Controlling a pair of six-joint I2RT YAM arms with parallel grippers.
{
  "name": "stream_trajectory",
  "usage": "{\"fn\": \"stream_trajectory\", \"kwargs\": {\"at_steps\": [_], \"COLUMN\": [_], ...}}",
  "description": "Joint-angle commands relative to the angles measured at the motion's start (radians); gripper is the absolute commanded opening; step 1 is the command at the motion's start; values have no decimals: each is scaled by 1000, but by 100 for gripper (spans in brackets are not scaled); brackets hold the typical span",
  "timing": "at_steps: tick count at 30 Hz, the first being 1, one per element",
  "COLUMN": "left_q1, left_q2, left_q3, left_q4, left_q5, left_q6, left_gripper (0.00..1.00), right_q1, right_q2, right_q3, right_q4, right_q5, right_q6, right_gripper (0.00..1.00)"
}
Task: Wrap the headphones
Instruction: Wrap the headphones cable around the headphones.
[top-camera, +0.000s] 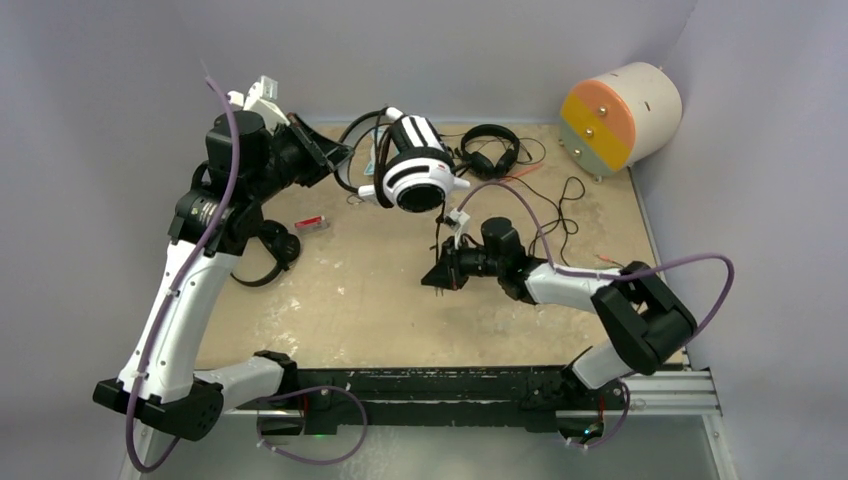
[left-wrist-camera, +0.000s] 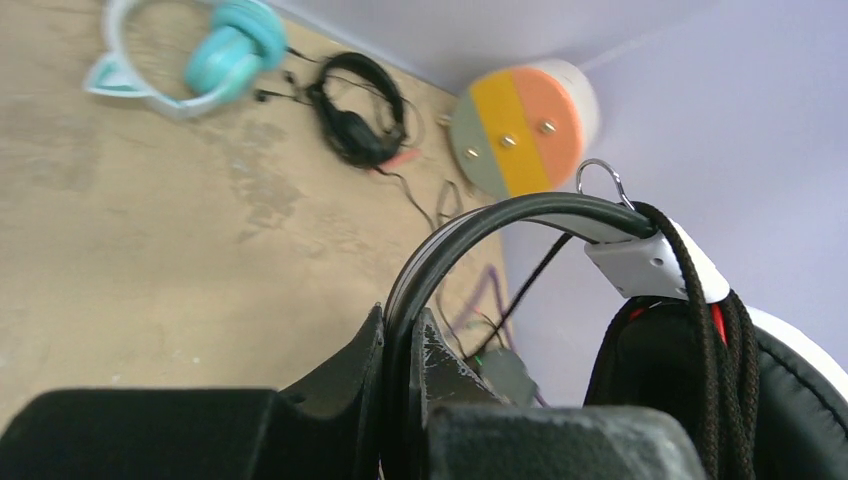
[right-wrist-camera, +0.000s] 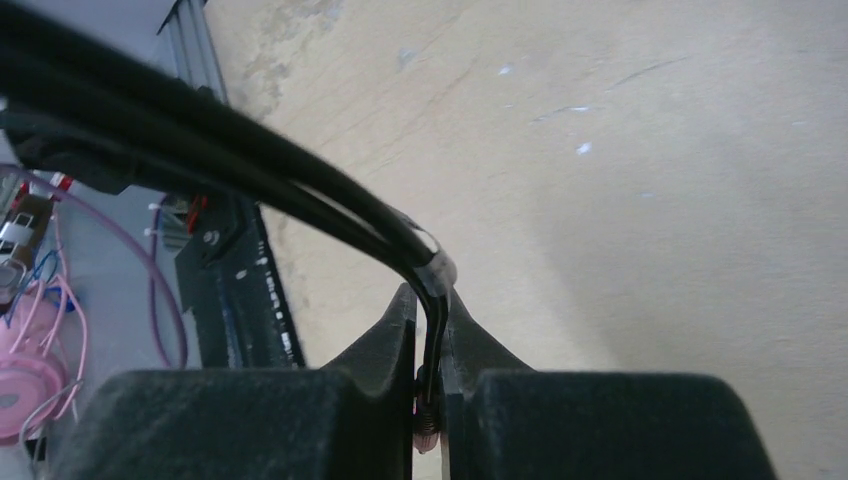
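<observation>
Headphones in left gripper; cable in right gripper; lettering unreadable

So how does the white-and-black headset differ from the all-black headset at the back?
The white-and-black headset has white cups with black stripes; the all-black headset is entirely dark. The white-and-black headset hangs above the table, its headband clamped in the left gripper; the all-black headset lies on the table. The right gripper pinches a black cable under the raised one; nothing grips the other. Both are wired over-ear sets.
</observation>
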Motion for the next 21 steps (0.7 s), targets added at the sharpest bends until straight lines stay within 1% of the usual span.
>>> {"fn": "stream_trajectory", "kwargs": {"at_steps": [1, 4, 6, 9, 12, 15, 18, 21], "left_q1": [17, 18, 18, 18, 18, 18, 18, 18], "left_q2": [-7, -18, -44, -82, -102, -95, -62, -12], "left_q3": [50, 28, -11, -68, -94, -91, -86, -83], "left_q4": [-10, -42, -51, -39, -22, -18, -21, -81], "left_q5": [-240, -425, -541, -653, -714, -775, -883, -981], "left_q6": [-89, -128, -190, -253, -264, -230, -102, -22], "left_gripper": [0, 0, 0, 0, 0, 0, 0, 0], "right_q1": [97, 199, 273, 348, 403, 469, 536, 560], "right_q2": [-121, -192, -257, -333, -368, -358, -355, -370], "right_q3": [-10, 18, 31, 29, 42, 96, 173, 259], "right_q4": [-78, -246, -326, -377, -404, -477, -592, -710], "right_q5": [56, 111, 170, 221, 222, 232, 307, 357], "right_q6": [-16, -45, -56, -44, -14, -12, -40, -76], "right_gripper": [0, 0, 0, 0, 0, 0, 0, 0]}}
